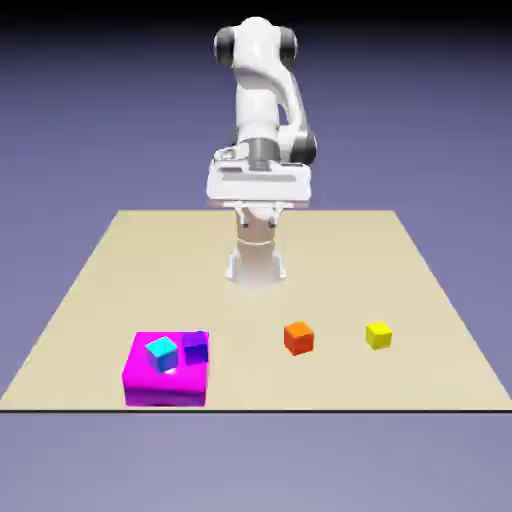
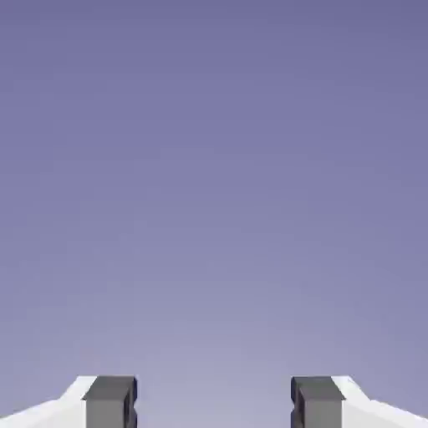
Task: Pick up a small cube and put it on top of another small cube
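Place: a rendered simulation scene, no real room at all.
Backdrop: flat blue-violet haze on every side, without walls or furniture.
Surface: a plain beige table [image 1: 100,300], a bare slab seeming to float in that haze.
Machine: a smooth white robot arm [image 1: 262,110] near the middle of the table, shaded like computer graphics.
Props: flat-coloured toy shapes, a big magenta block [image 1: 150,385], a small orange cube [image 1: 298,338], a small bright yellow cube [image 1: 378,335].
Hand view: only the two open gripper fingers against that same violet gradient.

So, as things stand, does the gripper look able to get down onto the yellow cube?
Probably yes. The yellow cube sits alone on the table, apart from the orange cube, with nothing over it. The gripper hangs open and empty well back near the base, so the whole approach remains.
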